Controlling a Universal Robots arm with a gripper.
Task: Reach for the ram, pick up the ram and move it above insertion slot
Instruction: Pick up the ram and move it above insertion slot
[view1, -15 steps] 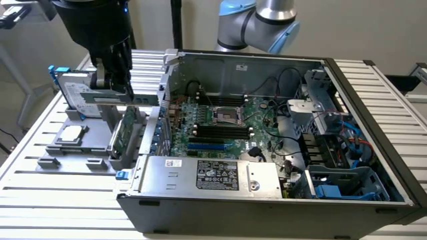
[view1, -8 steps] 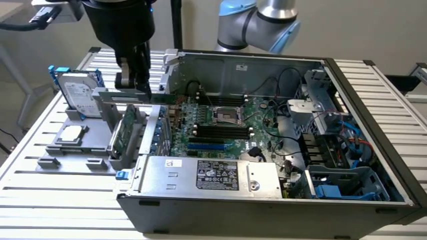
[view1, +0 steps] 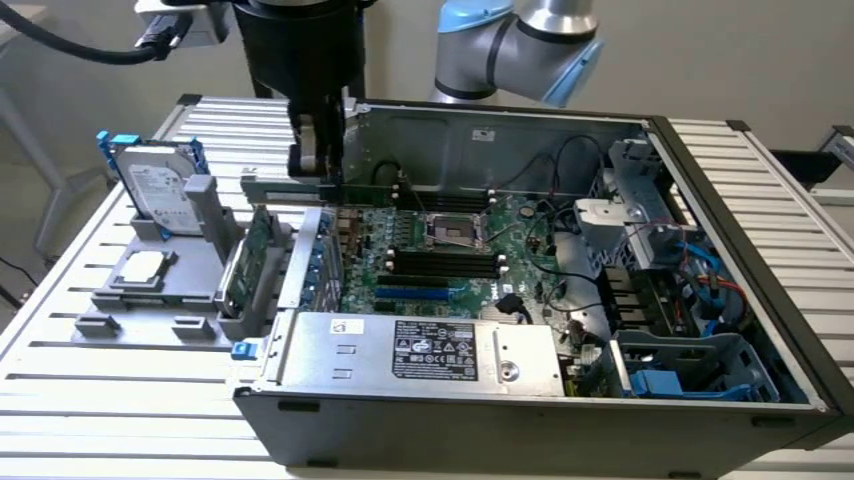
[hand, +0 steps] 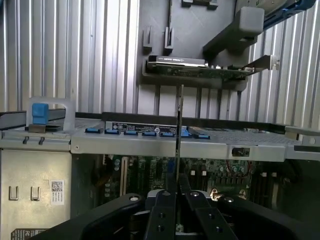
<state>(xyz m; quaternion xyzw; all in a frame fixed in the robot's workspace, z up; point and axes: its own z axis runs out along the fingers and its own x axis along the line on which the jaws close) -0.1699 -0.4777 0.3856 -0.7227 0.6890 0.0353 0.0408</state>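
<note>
My gripper (view1: 320, 170) is shut on the ram (view1: 274, 187), a long thin green stick. It hangs level and lengthwise above the back corner of the open computer case (view1: 534, 420), on the exterior view's left. In the wrist view the ram (hand: 179, 130) stands edge-on as a thin line rising from between the black fingers (hand: 165, 210), with my gripper (hand: 178, 192) clamped on its lower end. The black and blue memory slots (view1: 434, 263) lie on the motherboard, lower down and toward the exterior view's right of the ram.
A grey fixture (view1: 160, 290) beside the case holds a hard drive in a blue frame (view1: 158, 190) and a green expansion card (view1: 247, 265). The silver power supply (view1: 427, 350) fills the case's front. Cables and a drive cage (view1: 667, 290) crowd the exterior view's right.
</note>
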